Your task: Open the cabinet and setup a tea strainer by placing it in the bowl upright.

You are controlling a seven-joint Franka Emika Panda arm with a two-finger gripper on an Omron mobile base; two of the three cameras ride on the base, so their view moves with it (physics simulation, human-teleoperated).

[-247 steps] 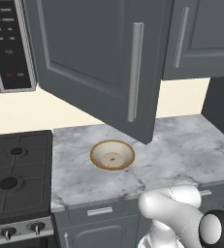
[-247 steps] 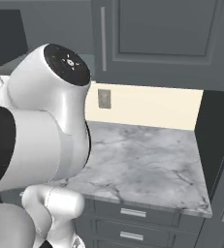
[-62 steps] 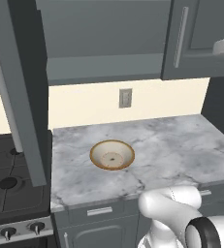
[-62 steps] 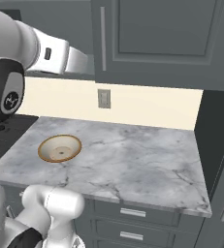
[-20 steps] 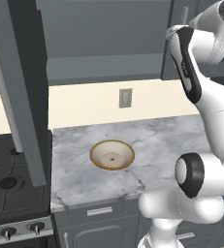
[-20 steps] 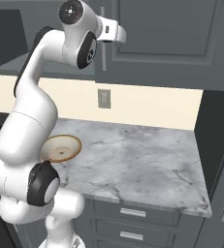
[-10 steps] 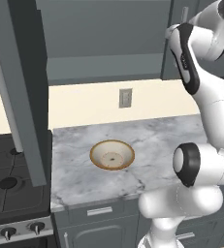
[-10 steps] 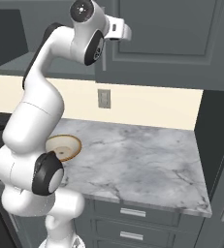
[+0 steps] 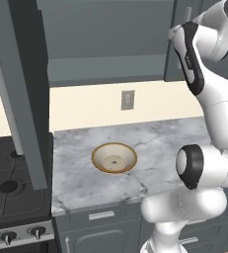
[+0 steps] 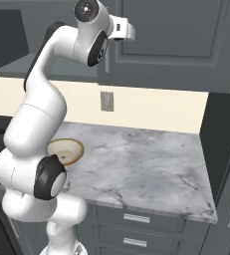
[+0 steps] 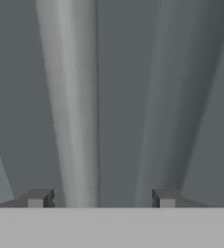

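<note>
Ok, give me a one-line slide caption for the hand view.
Open claw faces a grey bar handle on the dark cabinet door.

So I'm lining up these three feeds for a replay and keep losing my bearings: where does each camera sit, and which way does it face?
Left base view: behind the arm on its left, looking forward and down at the counter, bowl and open cabinet door; the arm rises at right.
Right base view: behind on the right, same counter and bowl; the arm rises at left.
Hand view: on the hand, facing a door handle up close, between open fingertips.
Both base views share the bowl, counter and wall outlet.
</note>
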